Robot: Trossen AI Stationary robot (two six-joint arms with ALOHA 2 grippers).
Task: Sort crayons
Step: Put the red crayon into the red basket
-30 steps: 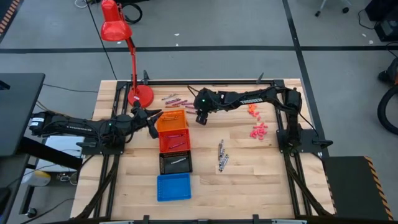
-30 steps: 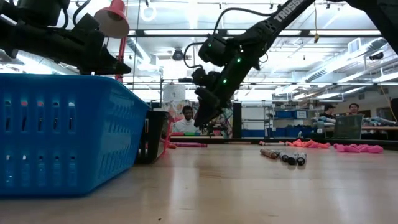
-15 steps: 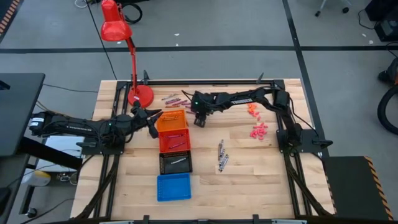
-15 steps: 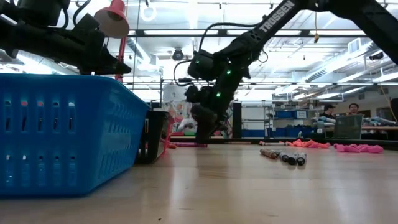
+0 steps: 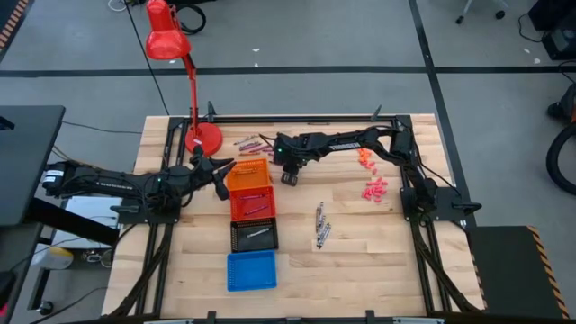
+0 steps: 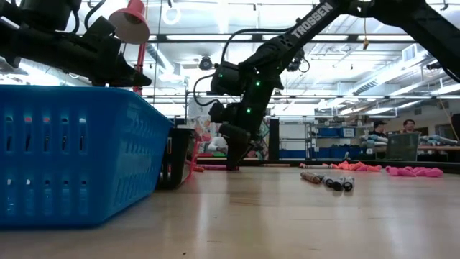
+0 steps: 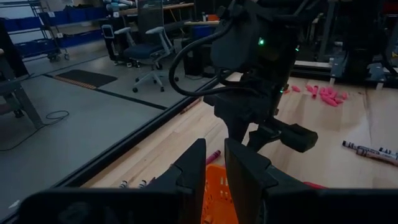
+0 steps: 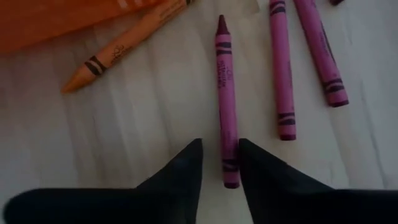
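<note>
Right gripper dropped to table by orange tray, jaws narrowing round maroon crayon.
Grip not yet firm; pickup likely next. L gripper hovered nr tray, partly closed, empty.

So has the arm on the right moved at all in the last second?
Yes. In the high view its end effector has dropped slightly, staying just beside the orange tray's right edge, down by the purple crayons.
</note>
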